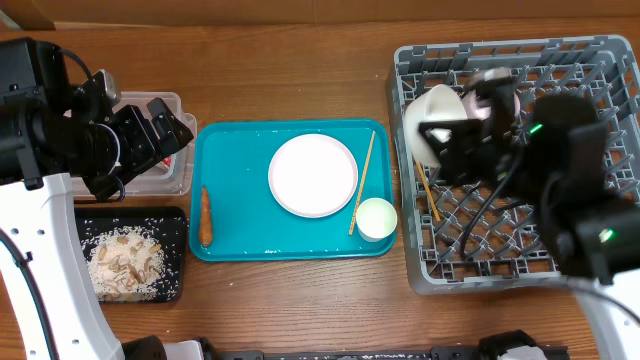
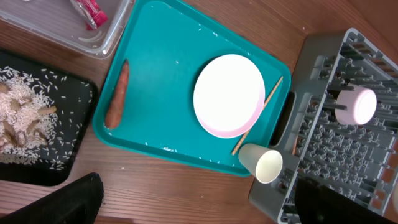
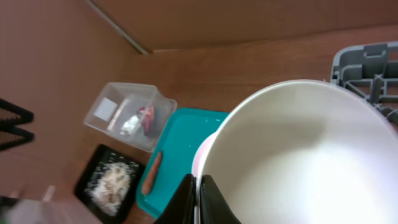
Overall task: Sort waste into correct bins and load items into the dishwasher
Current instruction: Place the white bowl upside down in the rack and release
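Since the right gripper (image 3: pixel 198 196) is pinched tight on the rim of a white bowl (image 3: pixel 298 149), I'd call this the dishwasher-loading step. From overhead the bowl sits tilted on its side over the left end of the rack (image 1: pixel 590 70), up by the far corner. I honestly can't tell if it's touching the pegs yet.

The left gripper (image 1: pixel 172 128) is spread wide with nothing in it, hanging over the clear tub (image 2: pixel 62 34), where the red wrapper (image 2: pixel 90 12) lies. The rice (image 1: pixel 125 262) is in the black tray (image 1: pixel 180 225).

Next move, I reckon: ease the bowl down so the rim slots between the pegs, and only then let go, or it could roll. One chopstick (image 1: pixel 428 195) lies in the rack just beside that spot, so watch it.

Plenty left on the teal tray (image 1: pixel 240 160): plate (image 1: pixel 313 175), cup (image 1: pixel 376 219) at the near right corner, second chopstick (image 1: pixel 362 180) just beside the plate, plus a carrot (image 1: pixel 205 215).
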Controlling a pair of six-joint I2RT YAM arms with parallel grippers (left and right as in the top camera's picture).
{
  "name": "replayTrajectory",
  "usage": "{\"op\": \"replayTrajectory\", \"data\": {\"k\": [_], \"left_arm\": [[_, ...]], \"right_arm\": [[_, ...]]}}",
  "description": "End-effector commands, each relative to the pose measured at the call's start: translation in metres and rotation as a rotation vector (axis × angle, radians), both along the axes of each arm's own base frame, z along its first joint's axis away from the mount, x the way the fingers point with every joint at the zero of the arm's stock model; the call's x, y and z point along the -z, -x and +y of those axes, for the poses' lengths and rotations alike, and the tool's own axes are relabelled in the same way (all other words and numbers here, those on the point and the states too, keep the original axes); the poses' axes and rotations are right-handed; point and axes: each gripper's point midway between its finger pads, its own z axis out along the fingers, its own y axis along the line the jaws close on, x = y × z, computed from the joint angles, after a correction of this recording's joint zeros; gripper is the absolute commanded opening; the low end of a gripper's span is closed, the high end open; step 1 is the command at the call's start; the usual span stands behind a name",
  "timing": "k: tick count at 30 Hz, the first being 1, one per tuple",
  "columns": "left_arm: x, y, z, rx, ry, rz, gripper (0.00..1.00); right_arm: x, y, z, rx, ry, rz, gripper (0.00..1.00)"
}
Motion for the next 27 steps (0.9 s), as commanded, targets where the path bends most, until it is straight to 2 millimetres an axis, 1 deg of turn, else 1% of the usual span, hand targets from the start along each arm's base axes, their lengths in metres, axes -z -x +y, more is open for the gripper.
{"op": "replayTrajectory", "data": {"k": [1, 4, 5, 7, 9, 13, 14, 18, 23, 26, 27], "left_arm": [[-0.002, 0.0, 0.001, -0.005, 0.003, -0.005, 1.0], [-0.002, 0.0, 0.001, -0.004, 0.002, -0.005, 1.0], [-0.002, 0.0, 0.001, -0.004, 0.003, -0.005, 1.0], [-0.002, 0.0, 0.001, -0.004, 0.003, -0.005, 1.0], [-0.002, 0.0, 0.001, -0.004, 0.002, -0.005, 1.0], [-0.002, 0.0, 0.001, -0.004, 0.002, -0.005, 1.0], [-0.002, 0.0, 0.001, -0.005, 0.003, -0.005, 1.0], [-0.002, 0.0, 0.001, -0.005, 0.003, -0.005, 1.0], [-0.002, 0.0, 0.001, -0.005, 0.003, -0.005, 1.0], [-0.002, 0.0, 0.001, -0.005, 0.003, -0.005, 1.0], [-0.002, 0.0, 0.001, -0.005, 0.003, -0.005, 1.0]], "right_arm": [[-0.016, 0.004, -0.013, -0.209, -0.216, 0.008, 0.04], [-0.022, -0.003, -0.039, -0.298, -0.386, 0.017, 0.04], [-0.021, -0.009, -0.055, -0.343, -0.494, 0.033, 0.04], [-0.015, -0.018, -0.07, -0.38, -0.599, 0.057, 0.04], [0.006, -0.034, -0.081, -0.34, -0.646, 0.13, 0.04], [0.047, -0.056, -0.089, -0.31, -0.699, 0.219, 0.04], [0.065, -0.063, -0.091, -0.302, -0.714, 0.243, 0.04], [0.098, -0.072, -0.097, -0.267, -0.742, 0.307, 0.04], [0.15, -0.079, -0.104, -0.145, -0.646, 0.426, 0.04], [0.17, -0.081, -0.115, -0.066, -0.571, 0.469, 0.04], [0.173, -0.081, -0.119, -0.047, -0.559, 0.476, 0.04]]}}
